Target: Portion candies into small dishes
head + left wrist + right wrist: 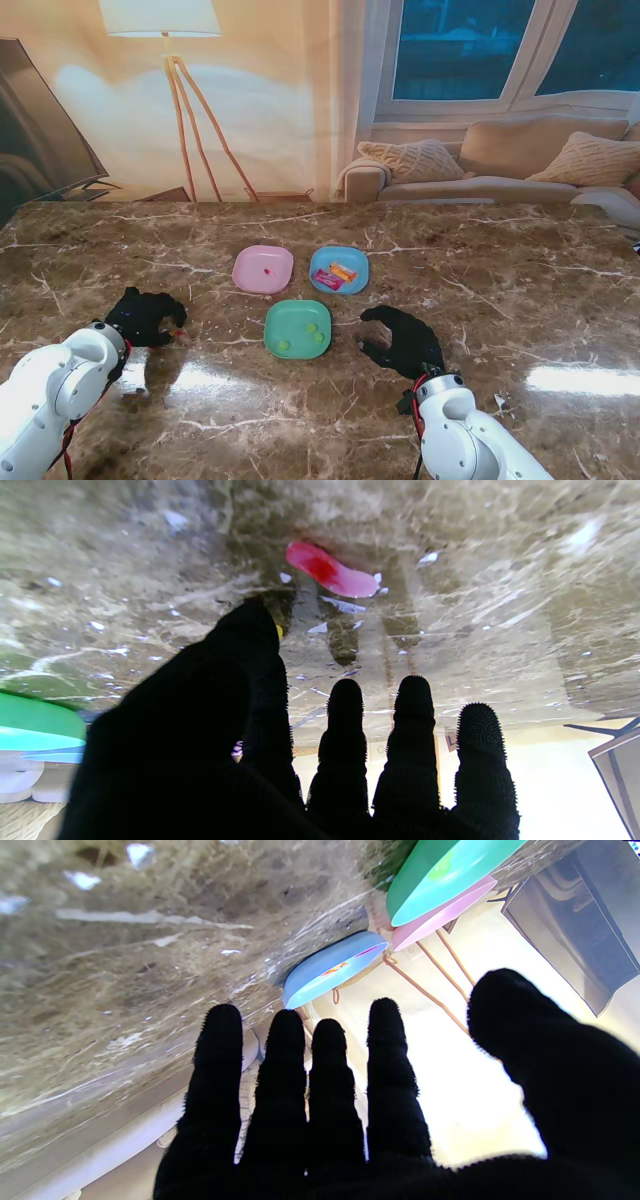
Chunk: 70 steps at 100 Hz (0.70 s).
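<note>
Reaching for the red candy [331,575] with my left hand [146,316]: it lies on the marble table [520,290] just past the fingertips [345,692], long axis running across the finger line. Fingers are spread and hold nothing; the thumb sits near something small and yellow that I can't make out. Right hand [402,340] is well apart from the candy, fingers wide, nothing held, beside the green dish [298,329]. Candy looks smooth, oblong, glossy. Dishes are shallow rounded-square plastic: pink dish [263,268] has one small piece, blue dish [339,270] holds wrapped sweets. Polished table, likely slippery for pinching.
</note>
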### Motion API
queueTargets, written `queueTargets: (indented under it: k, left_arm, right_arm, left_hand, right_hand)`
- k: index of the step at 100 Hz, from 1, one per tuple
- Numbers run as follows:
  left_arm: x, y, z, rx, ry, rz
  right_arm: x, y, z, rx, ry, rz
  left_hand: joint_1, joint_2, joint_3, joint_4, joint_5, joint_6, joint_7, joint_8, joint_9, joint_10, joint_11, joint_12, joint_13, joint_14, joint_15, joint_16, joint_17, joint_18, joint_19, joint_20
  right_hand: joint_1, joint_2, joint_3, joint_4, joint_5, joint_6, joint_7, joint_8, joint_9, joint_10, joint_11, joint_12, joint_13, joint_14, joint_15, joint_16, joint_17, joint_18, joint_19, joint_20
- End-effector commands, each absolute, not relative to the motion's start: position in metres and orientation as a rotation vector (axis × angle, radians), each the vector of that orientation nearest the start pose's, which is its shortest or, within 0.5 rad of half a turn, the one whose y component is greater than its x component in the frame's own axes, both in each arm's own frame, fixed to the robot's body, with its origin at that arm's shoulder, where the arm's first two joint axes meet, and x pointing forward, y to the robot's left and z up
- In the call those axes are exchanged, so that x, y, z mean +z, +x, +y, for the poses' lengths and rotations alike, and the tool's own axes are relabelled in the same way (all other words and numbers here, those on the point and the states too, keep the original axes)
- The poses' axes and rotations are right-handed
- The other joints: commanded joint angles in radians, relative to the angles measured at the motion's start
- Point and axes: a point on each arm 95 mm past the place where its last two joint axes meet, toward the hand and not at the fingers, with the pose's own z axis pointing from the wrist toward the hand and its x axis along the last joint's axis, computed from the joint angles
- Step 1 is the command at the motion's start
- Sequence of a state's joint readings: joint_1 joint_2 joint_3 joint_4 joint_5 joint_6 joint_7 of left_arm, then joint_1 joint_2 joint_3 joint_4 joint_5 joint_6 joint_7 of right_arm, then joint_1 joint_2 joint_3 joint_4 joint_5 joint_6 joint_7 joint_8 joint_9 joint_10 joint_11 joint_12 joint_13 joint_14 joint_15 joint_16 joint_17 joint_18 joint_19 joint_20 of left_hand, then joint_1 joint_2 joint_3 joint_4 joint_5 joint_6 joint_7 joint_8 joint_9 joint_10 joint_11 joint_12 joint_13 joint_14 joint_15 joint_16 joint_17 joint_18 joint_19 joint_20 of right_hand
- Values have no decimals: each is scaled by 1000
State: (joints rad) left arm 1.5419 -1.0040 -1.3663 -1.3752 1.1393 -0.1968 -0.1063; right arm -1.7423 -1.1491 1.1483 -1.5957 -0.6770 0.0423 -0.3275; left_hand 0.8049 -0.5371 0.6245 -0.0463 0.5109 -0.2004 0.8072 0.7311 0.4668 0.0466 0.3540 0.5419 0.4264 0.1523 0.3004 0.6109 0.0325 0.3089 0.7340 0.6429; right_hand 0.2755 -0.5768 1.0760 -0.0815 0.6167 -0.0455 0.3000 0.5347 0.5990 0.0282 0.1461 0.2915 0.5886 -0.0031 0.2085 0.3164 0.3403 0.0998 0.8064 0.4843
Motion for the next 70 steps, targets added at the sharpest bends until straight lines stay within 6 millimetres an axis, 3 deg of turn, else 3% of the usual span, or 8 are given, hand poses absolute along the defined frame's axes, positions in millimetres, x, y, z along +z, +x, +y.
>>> queueTargets:
  k: [1,41,55,70]
  left_arm:
    - [-380,405,121,-1080,-1225,1777]
    - [-396,403,118,-1098,-1219,1786]
    - [-400,404,119,-1098,-1230,1782]
    - [-402,405,121,-1097,-1235,1781]
  right_arm:
    - [-384,333,21,1675,1604,1142]
    - [-384,332,23,1677,1604,1150]
    - [-384,332,23,1676,1604,1152]
    - [-384,333,24,1674,1605,1157]
  left_hand:
    - [47,-44,-21,-24,-9,-28,30,32,-20,-1,11,13,-1,-8,13,5,-5,-12,-7,24]
    - [165,-13,-57,-12,71,-75,113,73,9,-3,30,22,19,-15,29,10,1,-12,7,23]
    - [191,7,-41,-1,82,-70,104,55,16,-3,34,23,22,-14,31,10,3,-12,10,22]
    - [179,9,-32,1,96,-49,31,-36,16,-3,33,22,22,-16,32,8,1,-12,12,18]
  right_hand:
    - [-7,6,4,14,-8,-22,6,-9,-18,-2,-6,-9,-13,33,0,17,1,-6,12,23]
    - [-8,6,4,14,-9,-23,5,-9,-17,0,-6,-8,-12,33,0,17,2,-6,12,23]
    - [-7,6,4,14,-8,-22,5,-9,-17,-1,-6,-8,-12,32,1,17,2,-5,12,24]
    - [-8,7,4,14,-8,-21,6,-9,-16,-1,-6,-8,-12,33,1,17,2,-6,12,24]
